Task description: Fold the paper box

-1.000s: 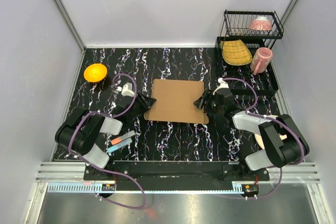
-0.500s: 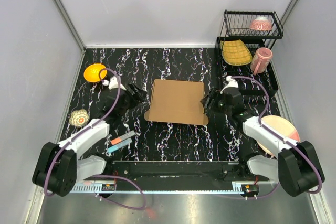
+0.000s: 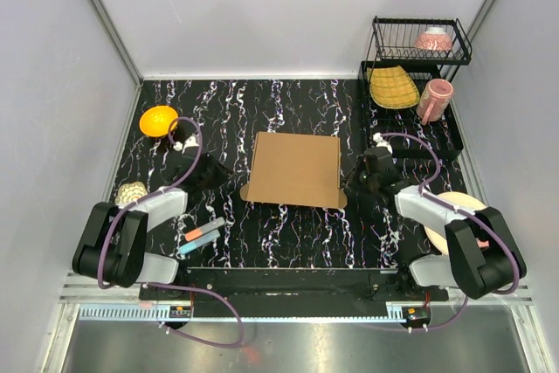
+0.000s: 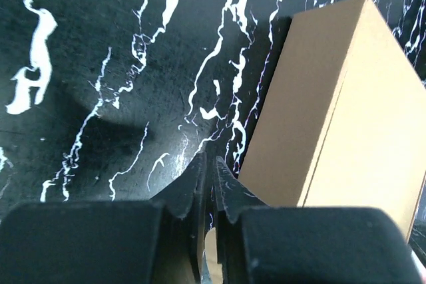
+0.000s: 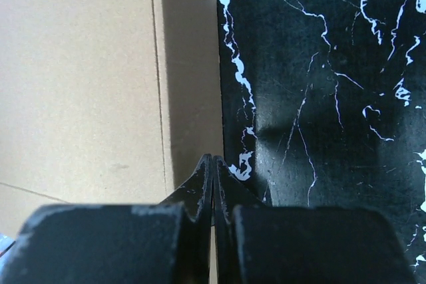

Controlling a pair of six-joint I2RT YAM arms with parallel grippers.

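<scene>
Both arms had drawn back from the one paper box (image 3: 293, 169), flat at the middle of the bench (image 3: 288, 233). In our two wrist views we could see the left gripper (image 4: 206, 164) and right gripper (image 5: 213, 162) pressed together, empty, beside its edges.

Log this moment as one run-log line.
paper box: lying flat | left gripper: shut, empty, near box's left edge | right gripper: shut, tips at box's right edge

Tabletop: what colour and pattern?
The tabletop is black with white veining, best in the top external view.
</scene>
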